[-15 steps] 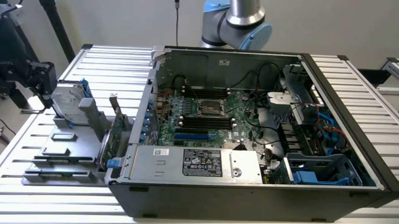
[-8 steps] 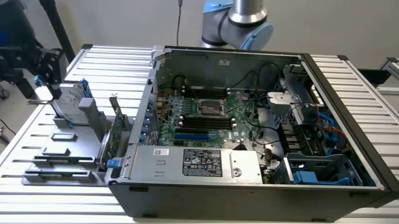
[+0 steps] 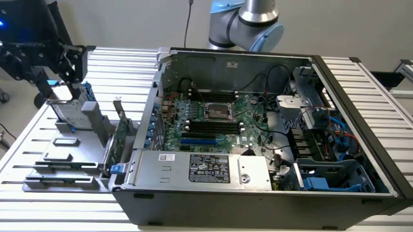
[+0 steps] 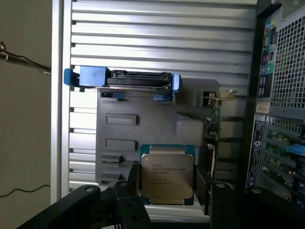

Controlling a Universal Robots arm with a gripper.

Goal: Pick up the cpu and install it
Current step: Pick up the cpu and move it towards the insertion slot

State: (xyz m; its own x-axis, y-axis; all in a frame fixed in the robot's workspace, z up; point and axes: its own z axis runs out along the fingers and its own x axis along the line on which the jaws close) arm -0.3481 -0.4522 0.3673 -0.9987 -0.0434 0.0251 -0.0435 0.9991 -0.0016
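Black fingers [image 4: 128,191] frame the cpu [image 4: 167,174], which is held above the grey holder [image 4: 119,119]; I see the gripper [image 4: 167,191] with jaws closed on either side of it, clamped. I'd keep them square to its edges and level. Slatted table [image 3: 116,63], open case [image 3: 258,125], pale wall behind.

We are looking at a robotics lab or test workshop: a robot arm [image 3: 248,21] is standing behind an opened computer case [image 3: 258,140] with its motherboard [image 3: 216,121] showing, and both are sitting on a ribbed aluminium surface [image 3: 116,63] beside grey holder blocks [image 3: 61,159], against plain walls.
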